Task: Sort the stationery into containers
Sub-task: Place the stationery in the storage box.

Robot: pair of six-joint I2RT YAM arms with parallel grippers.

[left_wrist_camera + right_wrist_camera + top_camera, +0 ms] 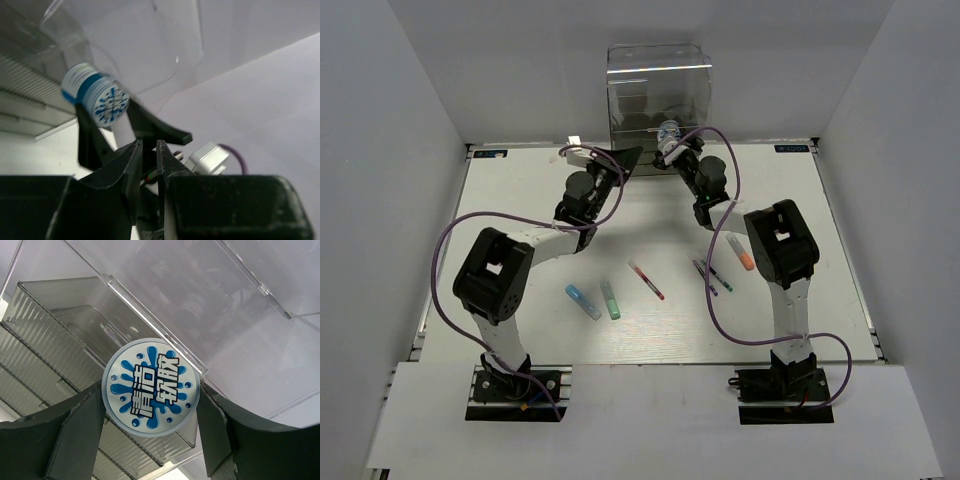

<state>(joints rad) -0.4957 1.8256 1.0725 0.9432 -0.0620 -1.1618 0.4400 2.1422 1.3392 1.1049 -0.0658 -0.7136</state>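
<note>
Currently placing step: right pincer [150, 412] grips jar [151, 385] before clear box [658, 80]; left pincer [148, 157] nearly closed, hold indeterminate. Next requires: advance jar into compartment, release.

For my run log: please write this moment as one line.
right gripper: holds jar | jar: raised at box front | left gripper: by box, grip unclear | pens, markers: on table

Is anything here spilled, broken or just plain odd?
Nothing spilled or broken. Only the small round blue-and-white jar looks odd: gripped sideways in the right arm's jaws, before the tall clear plastic box.
</note>
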